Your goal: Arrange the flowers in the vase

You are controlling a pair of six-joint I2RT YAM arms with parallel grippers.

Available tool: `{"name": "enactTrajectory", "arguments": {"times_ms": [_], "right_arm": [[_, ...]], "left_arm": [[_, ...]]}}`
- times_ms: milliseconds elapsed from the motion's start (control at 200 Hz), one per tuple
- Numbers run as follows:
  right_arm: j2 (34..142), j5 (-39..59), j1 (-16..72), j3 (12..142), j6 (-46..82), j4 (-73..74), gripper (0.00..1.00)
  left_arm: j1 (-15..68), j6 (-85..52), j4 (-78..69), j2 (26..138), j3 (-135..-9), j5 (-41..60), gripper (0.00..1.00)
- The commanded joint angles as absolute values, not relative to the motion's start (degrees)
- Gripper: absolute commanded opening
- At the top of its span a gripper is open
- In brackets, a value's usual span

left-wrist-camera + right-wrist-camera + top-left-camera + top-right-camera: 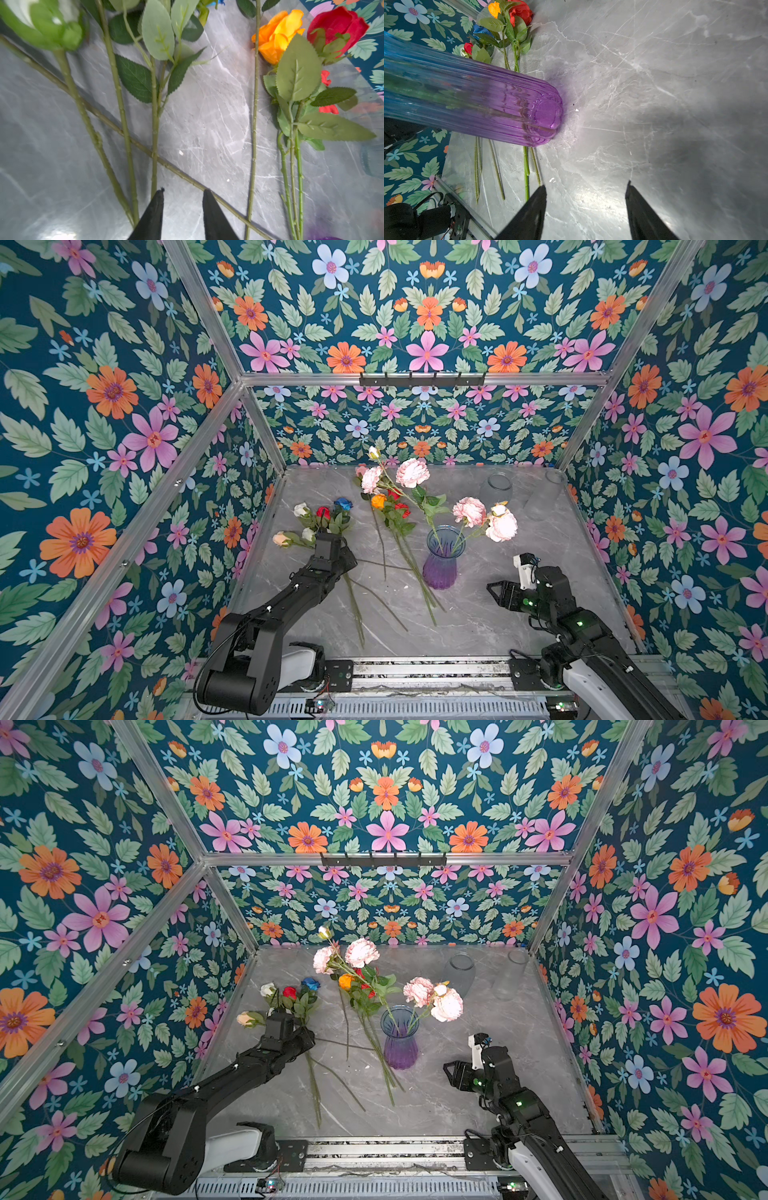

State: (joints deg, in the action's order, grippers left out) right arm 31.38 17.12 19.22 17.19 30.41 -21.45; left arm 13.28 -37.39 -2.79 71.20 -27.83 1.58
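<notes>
in a top view the vase [442,562] stands upright mid-worktop [457,626] holding pink carnations [500,524]; the other flowers [390,514] lie flat to its left. left wrist view: the left gripper [182,192] is parted and empty above crossed stems [124,133]. right wrist view: the right gripper [585,184] is spread wide and empty, near the vase.

from up top i've got the purple-and-blue vase [400,1042] standing upright mid table [532,1052], pink carnations [440,1002] in it leaning off to the left and right. the rest lie flat: a middle bunch [357,986] just left of the vase, stems running past its base, and a left bunch [291,996] of white, red, blue and cream roses. my left arm [249,1065] reaches over that bunch's stems. right gripper [449,1073] sits low to the vase's right, apart from it, pointing its way. two clear glass jars [459,969] at the back.
</notes>
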Motion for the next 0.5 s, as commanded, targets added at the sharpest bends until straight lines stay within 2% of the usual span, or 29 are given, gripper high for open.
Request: {"name": "enactTrajectory", "arguments": {"times_ms": [0, 195, 495], "right_arm": [[31.31, 16.94, 19.26, 17.63, 30.41, -20.54, 0.62], [31.21, 17.02, 19.26, 17.62, 30.4, -20.54, 0.62], [30.97, 16.96, 19.25, 17.53, 30.41, -20.57, 0.62]], "left_arm": [[13.27, -36.13, -0.44, 71.98, -28.69, -0.62, 0.33], [13.18, -36.08, -1.64, 74.98, -29.43, -0.45, 0.21], [13.01, -36.04, -2.62, 78.04, -29.89, -0.79, 0.19]]}}
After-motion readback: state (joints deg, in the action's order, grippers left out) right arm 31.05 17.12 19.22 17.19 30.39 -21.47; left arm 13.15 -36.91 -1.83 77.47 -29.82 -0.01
